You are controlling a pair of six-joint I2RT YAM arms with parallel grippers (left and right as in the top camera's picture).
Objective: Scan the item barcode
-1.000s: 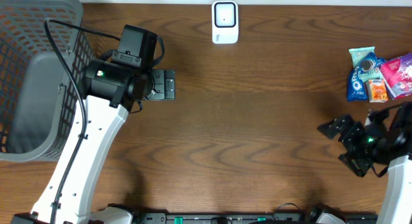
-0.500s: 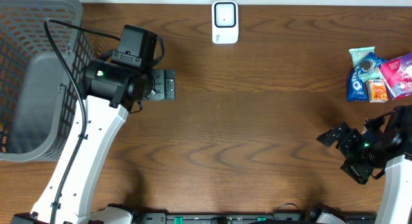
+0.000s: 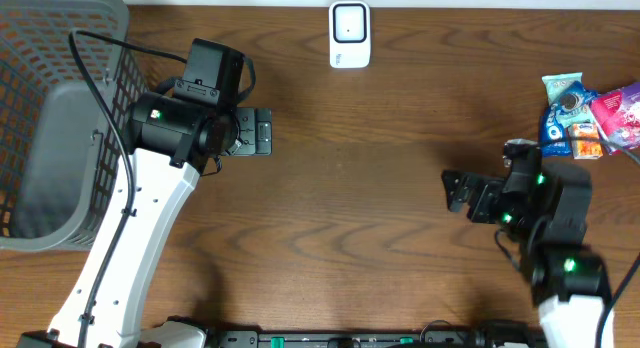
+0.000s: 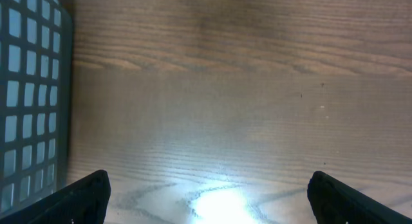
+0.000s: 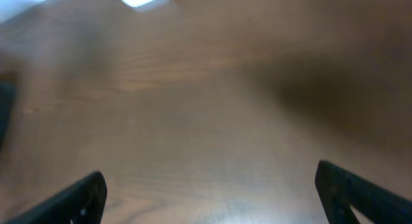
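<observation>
Wooden tabletop (image 3: 380,258), both pincers spread wide, holding nothing: left gripper (image 3: 262,132) near the grey basket (image 3: 60,28), right gripper (image 3: 455,191) near the snack packets (image 3: 590,118).

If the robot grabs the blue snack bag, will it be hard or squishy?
Probably squishy: the blue bag looks like a thin wrapper, so it would likely crumple. It seems light, being a small snack pack. Its shiny skin may be slippery, and the orange pack lying against it might shift too.
</observation>
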